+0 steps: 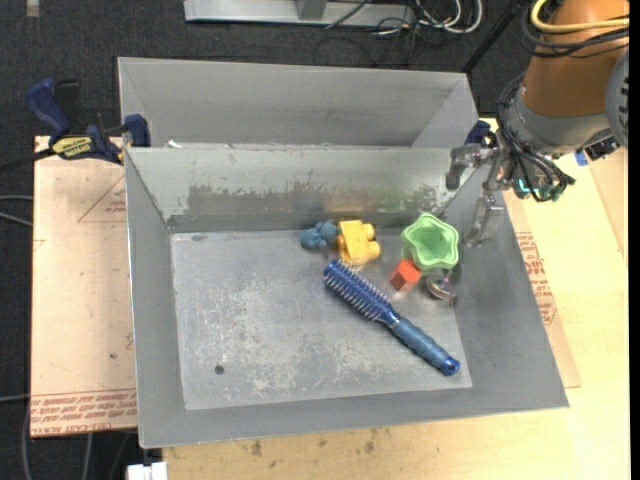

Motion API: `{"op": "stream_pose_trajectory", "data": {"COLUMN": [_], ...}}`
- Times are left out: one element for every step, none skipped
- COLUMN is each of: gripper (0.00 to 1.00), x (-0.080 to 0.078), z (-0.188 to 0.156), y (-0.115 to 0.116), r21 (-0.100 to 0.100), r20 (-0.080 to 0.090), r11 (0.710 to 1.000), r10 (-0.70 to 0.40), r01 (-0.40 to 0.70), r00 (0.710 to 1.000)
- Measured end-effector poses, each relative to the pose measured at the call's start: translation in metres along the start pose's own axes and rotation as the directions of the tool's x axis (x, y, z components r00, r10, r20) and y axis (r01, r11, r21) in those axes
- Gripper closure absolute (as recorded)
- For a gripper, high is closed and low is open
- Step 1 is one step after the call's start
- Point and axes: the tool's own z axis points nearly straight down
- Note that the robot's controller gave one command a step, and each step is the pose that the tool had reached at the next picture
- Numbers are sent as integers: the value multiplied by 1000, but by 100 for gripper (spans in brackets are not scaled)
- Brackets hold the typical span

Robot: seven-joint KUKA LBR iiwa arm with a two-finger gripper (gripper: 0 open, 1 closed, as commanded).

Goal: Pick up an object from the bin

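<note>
Grey metal bin (pixel 250 183) with sloping walls and a scuffed, scratched floor, seen from above. The gripper (pixel 468 211) hangs at the bin's right rear corner, over the sloping right wall. Its two slim metal fingers (pixel 487 213) stand apart and hold nothing. The arm's rounded orange cover (pixel 570 58) sits above, outside the bin.

The nearest thing is a green cup (pixel 431 241), of glossy plastic with a wavy, flower-like rim. It stands mouth up at the foot of the right wall, just beside the gripper and to its left. Whether the two touch cannot be told.

Just in front of the cup lie a small orange block (pixel 405 274) and a small rounded, brownish thing (pixel 440 288). A blue hairbrush (pixel 385 313) lies slantwise across the floor, its bristled head near the orange block and its smooth handle pointing to the front right.

Along the back wall, left of the cup, sit a yellow toy block (pixel 357 240) with studs and a lumpy blue piece (pixel 320 235), side by side.
</note>
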Motion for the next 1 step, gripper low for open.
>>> {"op": "stream_pose_trajectory", "data": {"gripper": [0], "x": [28], "z": [129], "y": [80], "r21": [-2], "r20": [0], "r11": [998], "r10": [-57], "r01": [57], "r00": [998]}}
